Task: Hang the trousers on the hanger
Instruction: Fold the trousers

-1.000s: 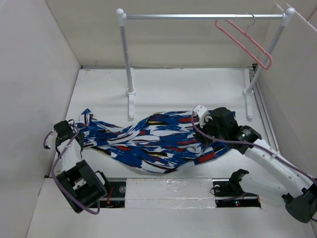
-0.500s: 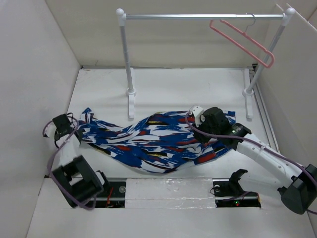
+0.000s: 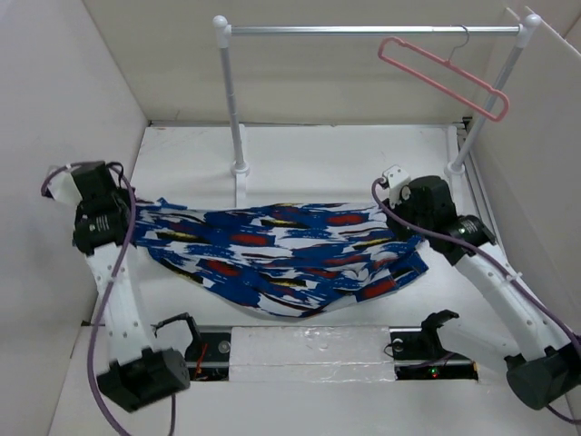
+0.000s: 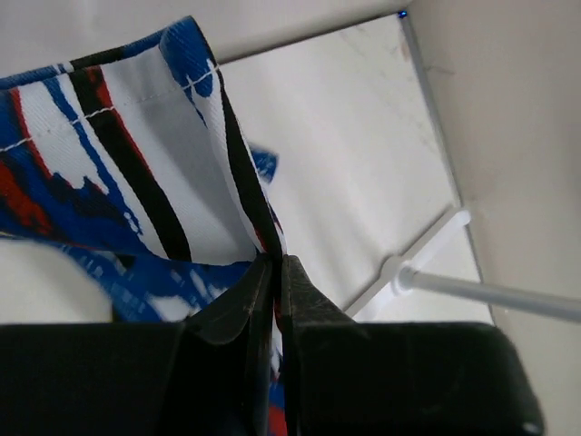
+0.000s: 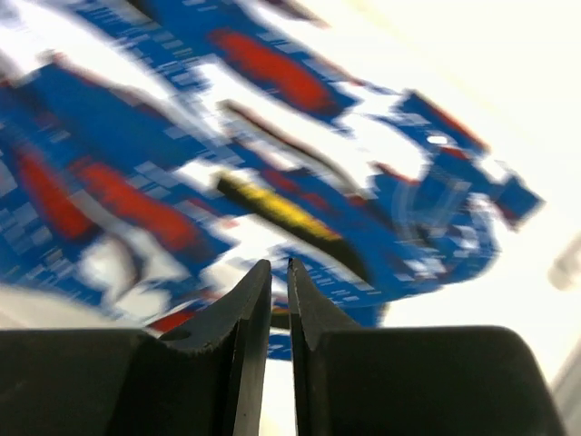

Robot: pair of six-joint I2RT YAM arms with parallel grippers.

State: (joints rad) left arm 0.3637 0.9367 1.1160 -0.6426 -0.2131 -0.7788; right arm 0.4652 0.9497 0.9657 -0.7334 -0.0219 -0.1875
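The trousers point(image 3: 281, 254) span left–right, one end clamped by left gripper point(image 4: 275, 265), right gripper point(image 5: 280, 272) empty — pink hanger point(image 3: 441, 82) hangs on the rail point(image 3: 363, 30), well apart.

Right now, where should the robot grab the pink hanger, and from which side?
Probably midway along the sloping bars of the hanger, coming from the near side, below: they hang free there, while the rail and white post crowd its hook end.
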